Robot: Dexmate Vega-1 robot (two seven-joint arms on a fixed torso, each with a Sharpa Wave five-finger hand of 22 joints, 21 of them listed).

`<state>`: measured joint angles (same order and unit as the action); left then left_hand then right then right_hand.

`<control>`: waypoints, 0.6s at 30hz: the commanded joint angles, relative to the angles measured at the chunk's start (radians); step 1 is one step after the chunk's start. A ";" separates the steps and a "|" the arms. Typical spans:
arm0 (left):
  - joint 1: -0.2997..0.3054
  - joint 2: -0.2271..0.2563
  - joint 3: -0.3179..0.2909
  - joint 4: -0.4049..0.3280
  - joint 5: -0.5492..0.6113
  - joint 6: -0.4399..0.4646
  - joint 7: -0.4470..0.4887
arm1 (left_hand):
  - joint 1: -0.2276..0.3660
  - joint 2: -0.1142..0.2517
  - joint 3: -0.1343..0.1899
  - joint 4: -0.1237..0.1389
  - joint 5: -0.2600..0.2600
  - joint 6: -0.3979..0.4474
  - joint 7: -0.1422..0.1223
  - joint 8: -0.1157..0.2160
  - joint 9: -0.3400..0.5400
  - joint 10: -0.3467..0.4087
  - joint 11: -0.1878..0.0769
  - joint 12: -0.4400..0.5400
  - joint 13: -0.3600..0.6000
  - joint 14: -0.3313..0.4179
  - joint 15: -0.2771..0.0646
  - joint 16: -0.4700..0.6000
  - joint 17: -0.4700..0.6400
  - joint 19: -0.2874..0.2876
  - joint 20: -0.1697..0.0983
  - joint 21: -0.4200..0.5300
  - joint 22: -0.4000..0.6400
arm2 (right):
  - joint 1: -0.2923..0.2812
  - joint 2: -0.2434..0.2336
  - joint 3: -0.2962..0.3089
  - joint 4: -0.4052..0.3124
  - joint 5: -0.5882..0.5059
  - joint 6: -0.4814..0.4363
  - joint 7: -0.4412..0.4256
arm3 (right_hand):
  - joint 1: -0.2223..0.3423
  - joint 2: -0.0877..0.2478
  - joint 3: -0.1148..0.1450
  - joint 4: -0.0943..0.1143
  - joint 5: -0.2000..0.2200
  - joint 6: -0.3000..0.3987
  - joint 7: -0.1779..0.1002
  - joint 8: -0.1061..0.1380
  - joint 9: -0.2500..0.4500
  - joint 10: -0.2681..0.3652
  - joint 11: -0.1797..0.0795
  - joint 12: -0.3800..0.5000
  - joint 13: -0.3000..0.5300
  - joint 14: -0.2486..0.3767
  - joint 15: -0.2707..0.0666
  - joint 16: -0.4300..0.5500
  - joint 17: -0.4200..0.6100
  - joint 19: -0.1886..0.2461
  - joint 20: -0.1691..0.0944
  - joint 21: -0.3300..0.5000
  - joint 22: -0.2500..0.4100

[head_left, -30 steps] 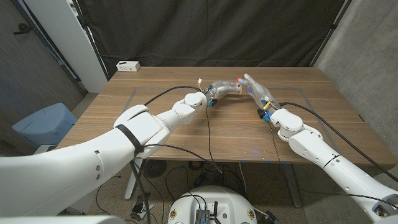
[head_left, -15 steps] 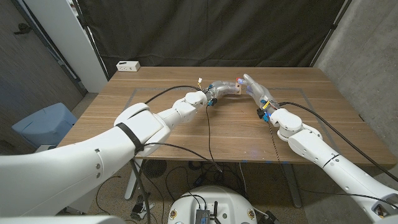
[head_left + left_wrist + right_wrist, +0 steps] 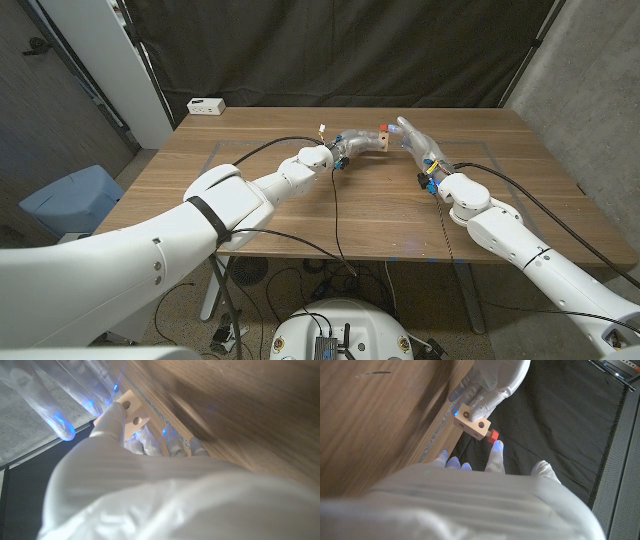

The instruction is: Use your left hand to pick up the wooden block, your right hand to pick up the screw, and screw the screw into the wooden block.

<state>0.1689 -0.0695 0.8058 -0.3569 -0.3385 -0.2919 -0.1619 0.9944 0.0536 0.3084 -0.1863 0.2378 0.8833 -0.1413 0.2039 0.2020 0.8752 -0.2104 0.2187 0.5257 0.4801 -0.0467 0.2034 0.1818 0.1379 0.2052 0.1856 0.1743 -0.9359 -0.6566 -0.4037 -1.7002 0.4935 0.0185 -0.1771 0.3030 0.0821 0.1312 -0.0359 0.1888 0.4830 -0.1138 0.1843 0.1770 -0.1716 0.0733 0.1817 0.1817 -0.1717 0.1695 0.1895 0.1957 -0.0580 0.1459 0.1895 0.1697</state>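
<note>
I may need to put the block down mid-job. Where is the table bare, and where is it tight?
Bare wood lies on the table in front of both hands, between the forearms, and at the right edge. It is crowded at the far middle, where the left hand grips the wooden block with the red screw, close to the right hand. A white box fills the far left corner.

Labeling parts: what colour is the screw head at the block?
Red, on the screw; clearest in the right wrist view.

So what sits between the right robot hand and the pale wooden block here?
A small red screw, at the right robot hand's fingertips and sitting in the pale wooden block, which the left robot hand holds. The right wrist view shows it.
</note>
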 commanded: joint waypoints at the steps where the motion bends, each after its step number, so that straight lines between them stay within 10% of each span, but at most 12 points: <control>1: 0.005 0.004 0.001 -0.003 0.008 -0.049 -0.018 | -0.018 0.027 0.036 0.033 0.009 0.014 0.002 0.004 0.002 0.009 -0.004 0.004 0.005 -0.003 -0.030 -0.001 0.003 0.002 0.004 0.008 0.002 | 0.026 0.001 0.007 0.045 -0.001 0.008 0.009 | -0.006 0.004 0.001 -0.006 0.004 -0.014 0.004 -0.007 0.003 -0.054 0.001 0.007 0.000 -0.137 0.004 0.009 0.002 0.008 0.002 0.004 0.003; 18: 0.015 0.005 -0.004 -0.005 0.019 -0.077 -0.032 | -0.019 0.025 0.036 0.033 0.009 0.014 0.001 0.004 0.002 0.010 -0.005 0.004 0.004 -0.003 -0.029 -0.001 0.003 0.003 0.004 0.009 0.002 | 0.073 0.013 0.003 0.117 -0.001 0.028 0.040 | -0.017 -0.002 -0.004 -0.006 0.003 -0.047 0.011 -0.012 0.003 -0.071 0.002 0.003 0.000 -0.146 0.006 0.007 0.004 0.000 0.003 0.002 0.003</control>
<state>0.1782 -0.0660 0.8048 -0.3602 -0.3270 -0.3468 -0.1835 0.9944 0.0536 0.3084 -0.1863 0.2410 0.8836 -0.1415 0.2025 0.2025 0.8802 -0.2131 0.2186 0.5263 0.4801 -0.0467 0.2034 0.1818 0.1379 0.2052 0.1856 0.1743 -0.8949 -0.6508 -0.3989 -1.6299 0.4923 0.0354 -0.1551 0.2983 0.0781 0.1272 -0.0399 0.1888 0.4422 -0.1017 0.1734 0.1796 -0.1716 0.0733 0.1817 0.1817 -0.1717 0.1696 0.1895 0.1975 -0.0553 0.1486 0.1895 0.1697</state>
